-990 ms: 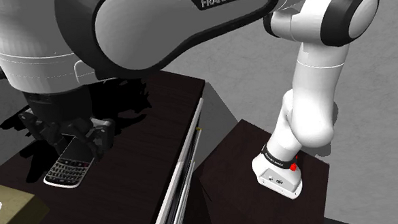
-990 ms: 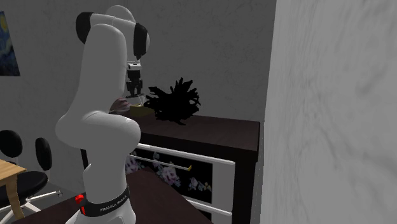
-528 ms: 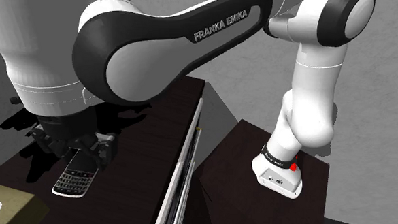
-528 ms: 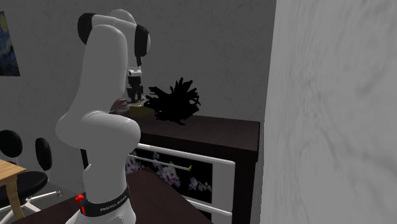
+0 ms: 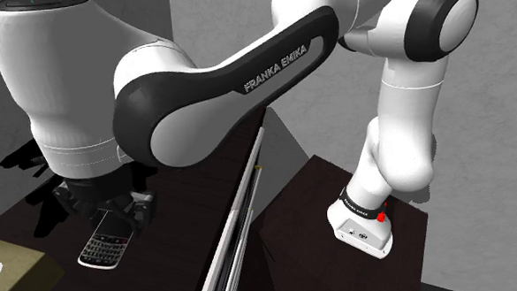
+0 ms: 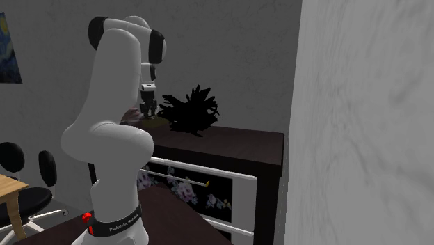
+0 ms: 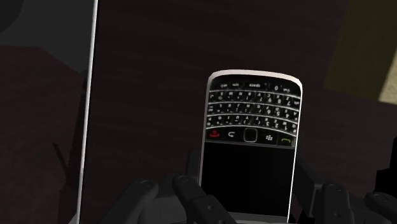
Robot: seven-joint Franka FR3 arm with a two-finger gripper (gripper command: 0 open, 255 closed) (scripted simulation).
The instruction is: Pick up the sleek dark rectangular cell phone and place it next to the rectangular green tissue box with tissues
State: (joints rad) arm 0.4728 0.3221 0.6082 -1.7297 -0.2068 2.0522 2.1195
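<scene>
Over the dark dresser top (image 5: 196, 188), the white arm (image 5: 185, 116) bends low toward the olive-green tissue box (image 5: 12, 274). Its gripper (image 5: 107, 214) is clamped on the phone (image 5: 105, 246) (screen end pinched, keypad outward), near the box. The carry seems underway. Next, the phone needs lowering beside the box, then releasing.

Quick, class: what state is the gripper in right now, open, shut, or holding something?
Gripper: shut on the cell phone.

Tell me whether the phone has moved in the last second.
Yes. The phone shifted down-right in the shoulder view, toward the dresser's white front edge.
</scene>
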